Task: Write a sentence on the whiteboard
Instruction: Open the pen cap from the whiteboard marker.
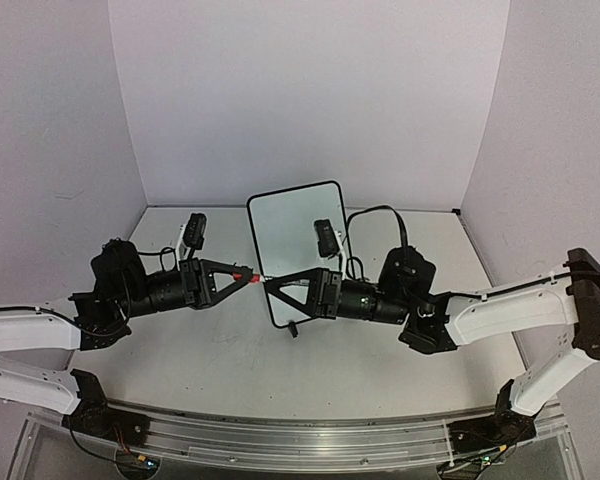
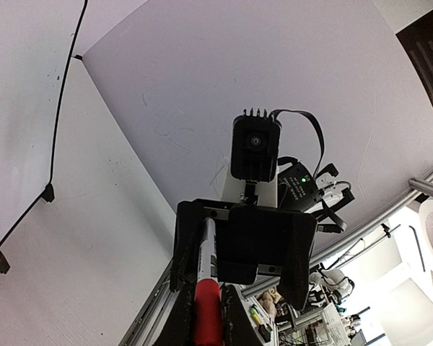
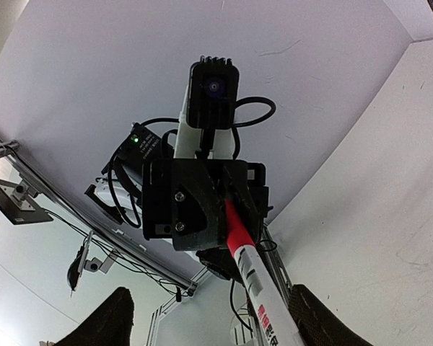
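Red-tipped marker (image 3: 256,277) clamped in left claw (image 1: 243,272); right claw (image 1: 271,284) spread.

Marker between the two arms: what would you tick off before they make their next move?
1. Left tool shut on the marker's red end: ok.
2. Right tool gripping the white barrel: not ok; its jaws stand apart on either side of it.
3. Writing tip bared: not ok; the red end sits on the barrel.
4. Whiteboard in place behind the tools: ok.
5. Sentence written: not ok; the board looks blank from above.
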`<state>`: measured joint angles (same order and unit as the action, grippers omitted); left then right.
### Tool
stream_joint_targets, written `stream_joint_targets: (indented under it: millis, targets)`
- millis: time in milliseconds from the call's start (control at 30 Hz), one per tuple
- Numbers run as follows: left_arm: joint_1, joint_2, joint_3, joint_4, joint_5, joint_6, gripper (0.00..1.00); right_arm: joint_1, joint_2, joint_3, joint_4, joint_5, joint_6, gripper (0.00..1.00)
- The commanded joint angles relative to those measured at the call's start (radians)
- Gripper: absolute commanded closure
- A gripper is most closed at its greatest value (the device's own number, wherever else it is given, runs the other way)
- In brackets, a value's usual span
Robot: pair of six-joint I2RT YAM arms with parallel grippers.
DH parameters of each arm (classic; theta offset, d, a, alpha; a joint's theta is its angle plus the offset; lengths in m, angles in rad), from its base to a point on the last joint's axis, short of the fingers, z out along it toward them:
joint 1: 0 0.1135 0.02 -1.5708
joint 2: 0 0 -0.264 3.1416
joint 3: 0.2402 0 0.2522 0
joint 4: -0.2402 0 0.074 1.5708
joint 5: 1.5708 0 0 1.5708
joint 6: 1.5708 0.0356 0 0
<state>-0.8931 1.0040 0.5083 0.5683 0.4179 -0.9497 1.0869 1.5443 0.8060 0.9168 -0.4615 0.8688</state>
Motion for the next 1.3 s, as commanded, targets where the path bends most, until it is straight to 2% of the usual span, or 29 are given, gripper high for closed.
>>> stream_joint_targets:
  millis: [0,867,967,1267]
  targets:
    - [-0.003,0.016,0.041,-0.022,0.028,0.008,1.00,0.004,0.006,0.038,0.060,-0.034,0.005,0.32]
    - [-0.003,-0.092,0.001,-0.074,0.026,-0.018,1.00,-0.004,-0.042,-0.021,0.067,0.021,-0.005,0.32]
    - [-0.002,-0.085,0.011,-0.120,0.019,-0.008,1.00,-0.003,-0.039,-0.016,0.067,0.014,-0.005,0.32]
    - [-0.003,-0.034,0.011,-0.097,0.034,-0.021,1.00,-0.002,-0.019,0.005,0.067,-0.014,0.001,0.35]
